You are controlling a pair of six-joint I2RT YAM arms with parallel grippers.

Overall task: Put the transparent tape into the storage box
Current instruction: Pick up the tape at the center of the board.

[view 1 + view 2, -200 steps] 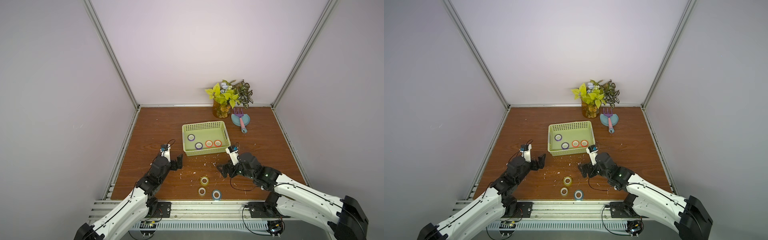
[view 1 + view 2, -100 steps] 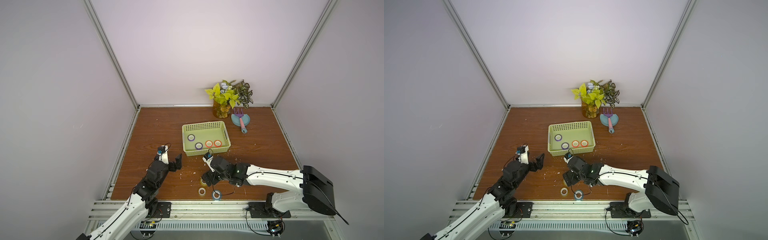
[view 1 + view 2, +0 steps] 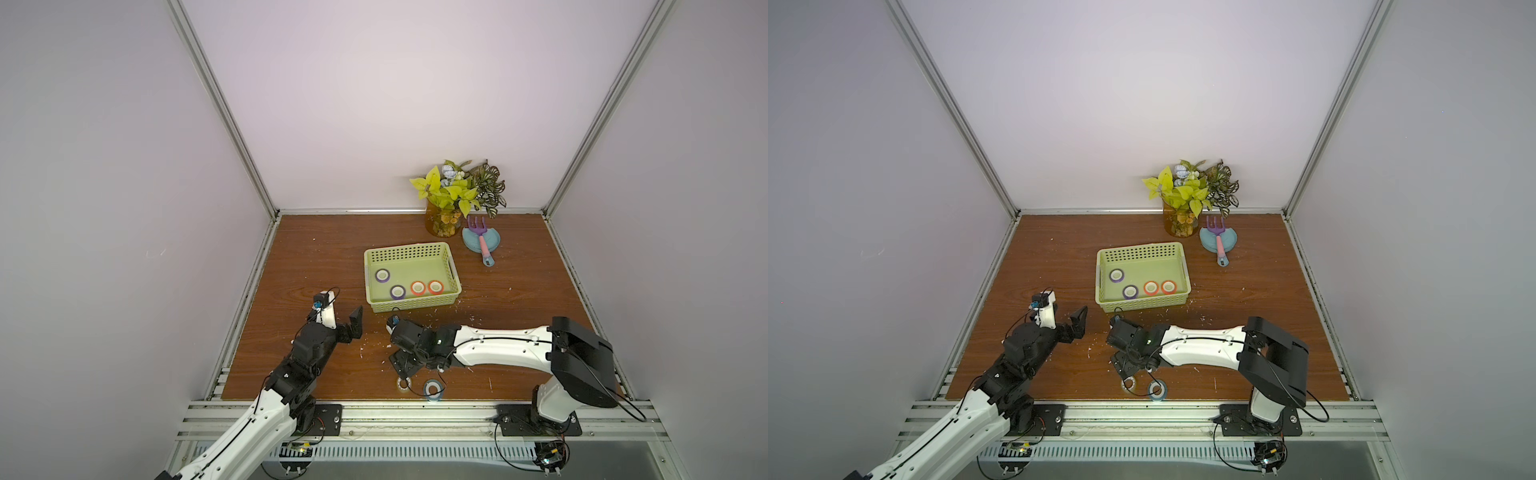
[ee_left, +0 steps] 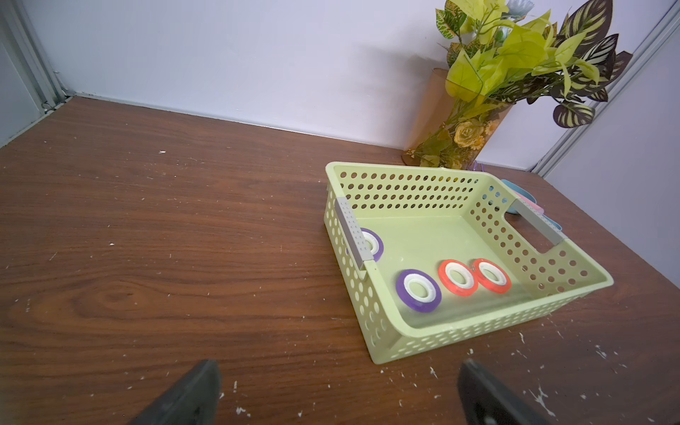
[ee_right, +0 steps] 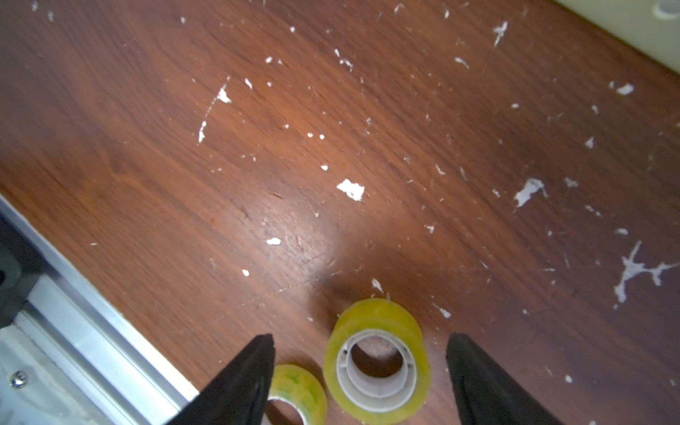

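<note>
Since a second ago the right gripper (image 3: 402, 362) has swung from the storage box's (image 3: 409, 248) front right corner to the rolls in front of the box. In both top views it hides the transparent tape (image 5: 375, 312); a smaller clear roll (image 3: 403, 383) and a blue roll (image 3: 1157, 390) lie farther from the box.

Left wrist view: the left gripper (image 4: 338, 364) is spread wide and empty before the box, which holds four coloured rolls (image 4: 419, 290).

Right wrist view: the parted fingers (image 5: 254, 368) straddle the tape with gaps on both sides, gripping nothing.
</note>
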